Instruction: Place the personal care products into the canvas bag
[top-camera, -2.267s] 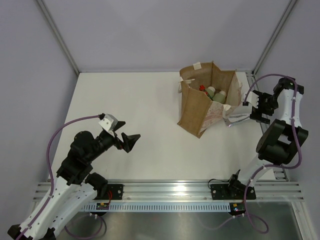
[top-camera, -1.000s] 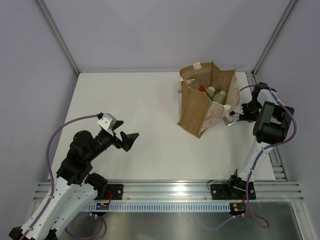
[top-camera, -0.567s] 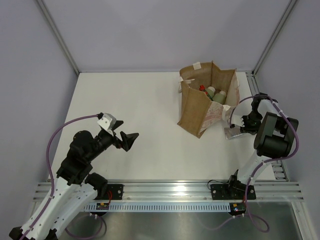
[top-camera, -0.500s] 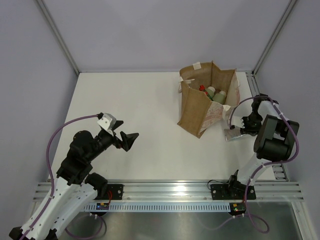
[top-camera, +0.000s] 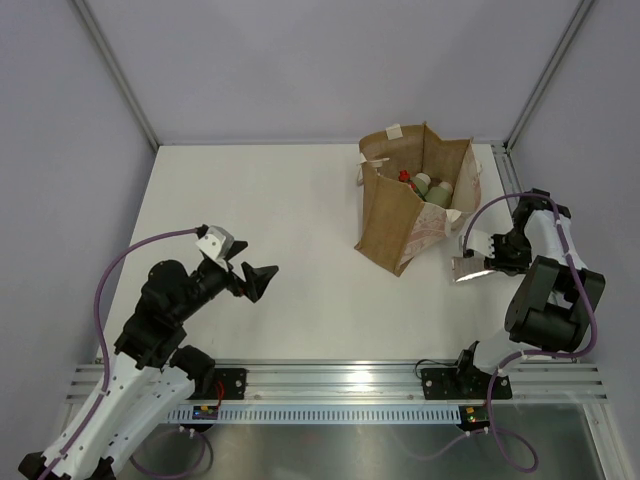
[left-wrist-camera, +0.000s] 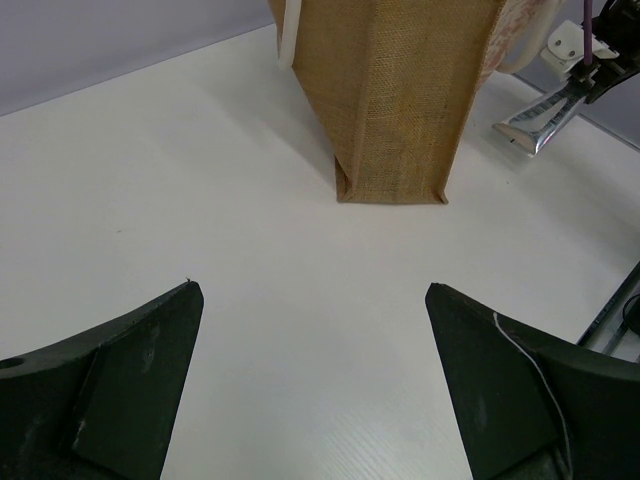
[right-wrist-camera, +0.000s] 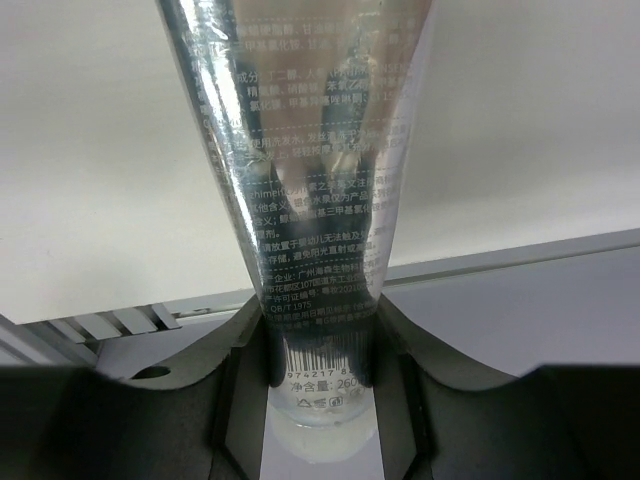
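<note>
A white worktop (top-camera: 280, 220) sits inside pale lilac walls. The right pincer (right-wrist-camera: 318, 350) is clamped on the narrow end of the silver tube (right-wrist-camera: 310, 150), whose flat end points toward the canvas bag (top-camera: 395, 215) standing just to its left. Bottles (top-camera: 428, 187) already lie inside the bag. The step in hand looks like carrying the tube over. Next it needs lifting above the rim, moving over the mouth, then releasing. The left pincer (top-camera: 255, 280) hangs wide open, well apart.

The silver tube (right-wrist-camera: 305, 180) fills the middle; its narrow printed end, barcode showing, sits pinched between the right gripper's (right-wrist-camera: 318, 335) dark jaws; the white table (right-wrist-camera: 90, 200) lies behind.
</note>
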